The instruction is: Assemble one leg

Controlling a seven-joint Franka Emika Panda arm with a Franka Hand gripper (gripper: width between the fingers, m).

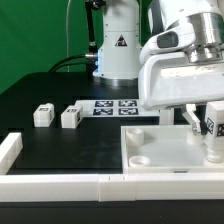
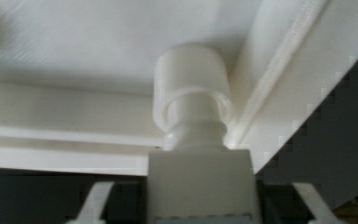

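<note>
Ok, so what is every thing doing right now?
gripper: shut on the held leg.
held leg: upright at the panel's corner; screwed in or not, cannot tell.
panel: flat on the table.
loose legs: lying on the table, untouched.
marker board: flat on the table.

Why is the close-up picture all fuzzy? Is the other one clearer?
Wrist view: the leg looks soft and blurry, probably too near the lens, and the panel around it is pale white. Exterior view: a loose leg on the black table looks sharper, while the white gripper up close is bright and washed out.
</note>
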